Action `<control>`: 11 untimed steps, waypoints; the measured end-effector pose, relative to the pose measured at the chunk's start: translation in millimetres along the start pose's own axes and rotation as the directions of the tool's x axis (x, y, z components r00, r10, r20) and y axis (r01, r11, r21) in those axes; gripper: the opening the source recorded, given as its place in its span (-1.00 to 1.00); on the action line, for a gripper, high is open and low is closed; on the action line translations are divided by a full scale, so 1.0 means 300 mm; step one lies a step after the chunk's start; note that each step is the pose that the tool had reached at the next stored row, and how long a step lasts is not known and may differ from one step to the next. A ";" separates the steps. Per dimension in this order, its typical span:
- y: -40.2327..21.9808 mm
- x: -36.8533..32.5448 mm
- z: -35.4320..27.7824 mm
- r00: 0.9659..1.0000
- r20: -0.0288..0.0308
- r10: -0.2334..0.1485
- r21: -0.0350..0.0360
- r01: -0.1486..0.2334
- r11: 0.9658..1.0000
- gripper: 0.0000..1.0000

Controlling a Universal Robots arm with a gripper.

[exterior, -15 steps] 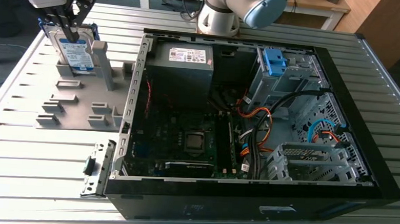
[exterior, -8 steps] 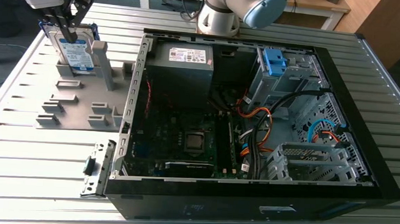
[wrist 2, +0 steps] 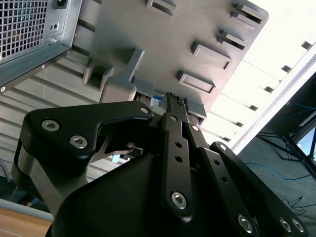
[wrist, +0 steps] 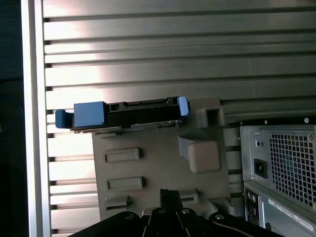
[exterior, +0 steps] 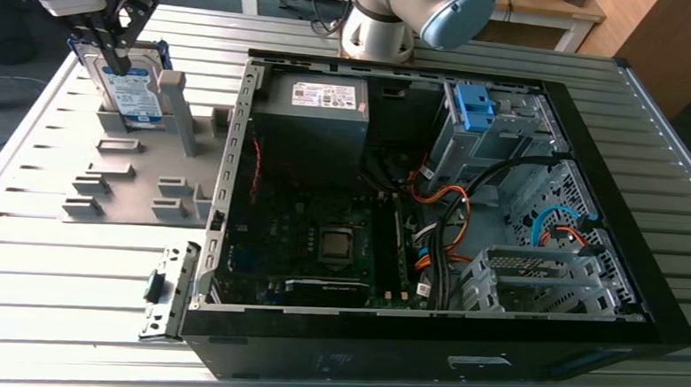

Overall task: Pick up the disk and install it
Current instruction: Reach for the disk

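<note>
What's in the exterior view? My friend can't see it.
A robot's gripper hangs by the top of a blue-framed disk, which stands on its edge in a grey holder on a ribbed metal table. On the exterior view's right lies an open black computer case with cables showing inside.

You see the end effector (exterior: 118, 64) cut off at the exterior view's upper edge, and it covers part of the disk (exterior: 140, 94). The disk's lower edge sits hidden in the grey holder (exterior: 127, 178). In the second wrist view the end effector hides most of it.
</note>
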State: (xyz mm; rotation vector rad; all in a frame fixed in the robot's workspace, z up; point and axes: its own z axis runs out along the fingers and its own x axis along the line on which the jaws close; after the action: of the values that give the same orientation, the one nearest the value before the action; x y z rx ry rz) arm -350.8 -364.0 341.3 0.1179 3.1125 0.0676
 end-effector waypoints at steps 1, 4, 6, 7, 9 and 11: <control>0.000 0.001 0.001 1.000 0.000 0.000 0.000 0.000 1.000 -0.79; 0.000 0.005 0.003 1.000 0.000 0.000 0.000 0.000 1.000 -0.79; 0.000 0.007 0.004 1.000 0.000 0.000 0.000 0.000 1.000 -0.79; 0.000 0.009 0.005 1.000 0.000 0.000 0.000 0.000 1.000 -0.79; 0.000 0.011 0.006 1.000 0.000 0.000 0.000 0.000 1.000 -0.79; 0.000 0.014 0.008 1.000 0.000 0.000 0.000 0.000 1.000 -0.79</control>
State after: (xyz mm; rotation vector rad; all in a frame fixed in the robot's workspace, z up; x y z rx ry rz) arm -354.8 -363.5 338.9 0.1180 3.1125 0.0676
